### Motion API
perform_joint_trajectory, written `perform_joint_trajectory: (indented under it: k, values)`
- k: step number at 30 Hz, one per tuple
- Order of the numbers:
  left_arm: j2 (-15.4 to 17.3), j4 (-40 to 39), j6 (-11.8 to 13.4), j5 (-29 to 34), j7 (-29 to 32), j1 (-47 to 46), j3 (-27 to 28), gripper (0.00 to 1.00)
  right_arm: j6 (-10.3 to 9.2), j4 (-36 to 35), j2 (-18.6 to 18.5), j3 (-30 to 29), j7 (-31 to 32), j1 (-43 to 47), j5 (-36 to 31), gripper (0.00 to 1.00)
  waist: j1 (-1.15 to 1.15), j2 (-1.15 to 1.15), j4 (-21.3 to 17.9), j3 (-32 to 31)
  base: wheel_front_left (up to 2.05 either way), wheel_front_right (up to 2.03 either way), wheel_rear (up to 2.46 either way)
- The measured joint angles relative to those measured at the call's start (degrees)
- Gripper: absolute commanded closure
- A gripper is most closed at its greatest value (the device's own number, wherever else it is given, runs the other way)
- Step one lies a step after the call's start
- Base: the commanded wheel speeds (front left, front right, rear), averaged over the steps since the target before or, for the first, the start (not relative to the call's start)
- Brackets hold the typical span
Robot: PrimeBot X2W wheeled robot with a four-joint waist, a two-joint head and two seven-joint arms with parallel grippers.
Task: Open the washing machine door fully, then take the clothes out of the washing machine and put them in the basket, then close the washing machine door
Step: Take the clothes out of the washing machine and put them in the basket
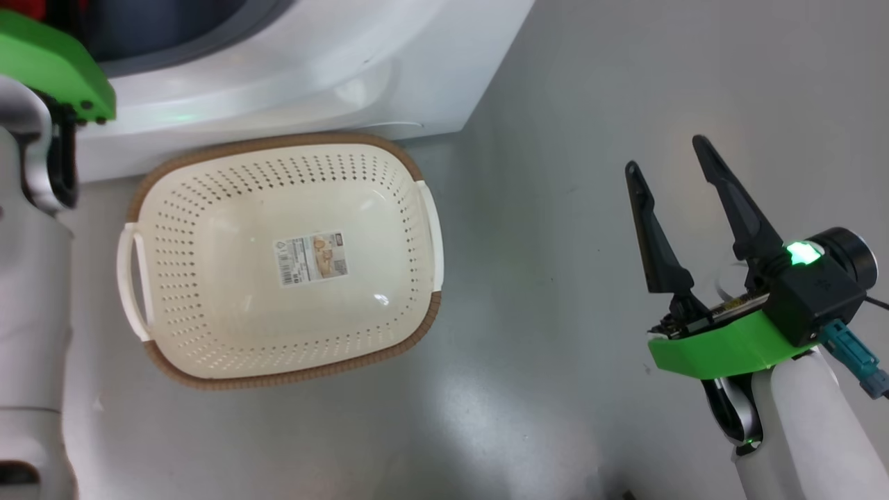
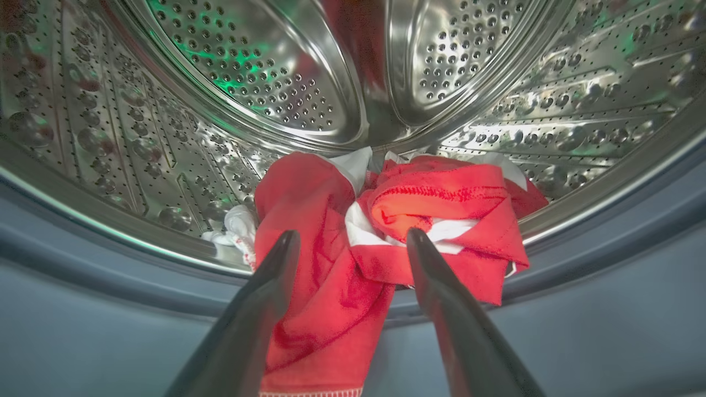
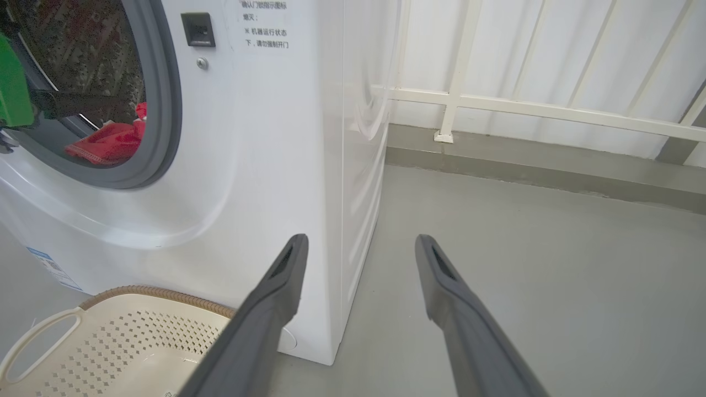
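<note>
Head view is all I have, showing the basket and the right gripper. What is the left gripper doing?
Observer: The left gripper is open at the mouth of the drum, aimed at the clothes, not closed on them.
Operator: Are the clothes fully inside?
Observer: No, one red fold drapes out over the grey seal.
Operator: What's beyond the washing machine?
Observer: A white railing stands behind it, seen from the right wrist.

Laundry corner: white washing machine (image 3: 265, 165), grey floor (image 3: 524, 264), railing (image 3: 496, 105).
</note>
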Motion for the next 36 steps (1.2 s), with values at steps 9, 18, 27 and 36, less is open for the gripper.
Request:
perform_joint_trajectory:
  k: [9,18,27,36]
  values:
    - [2.74,8.00,0.79,3.69,7.64,-4.65,-4.01,0.00,0.00,0.03,-0.01,0.94,0.00,-1.17,1.02,0.00,0.00,0.00,-1.76,1.78,0.00,0.00,0.00]
    - [4.69,11.96,2.91,6.15,10.65,-6.84,-6.48,0.00,0.00,0.23,-0.01,2.02,0.00,-1.29,2.93,0.00,0.00,0.00,-2.80,2.36,0.00,0.00,0.00]
    - [5.03,14.39,2.74,6.16,12.62,-8.36,-7.33,1.00,0.00,0.47,-0.01,2.18,0.00,-2.05,3.54,0.00,0.00,0.00,-3.46,2.07,0.00,0.00,0.00]
    - [4.99,14.73,2.34,5.67,9.89,-8.67,-7.73,1.00,0.00,0.55,-0.01,2.08,0.00,-2.05,3.79,0.00,0.00,0.00,-3.16,1.92,0.00,0.00,0.00]
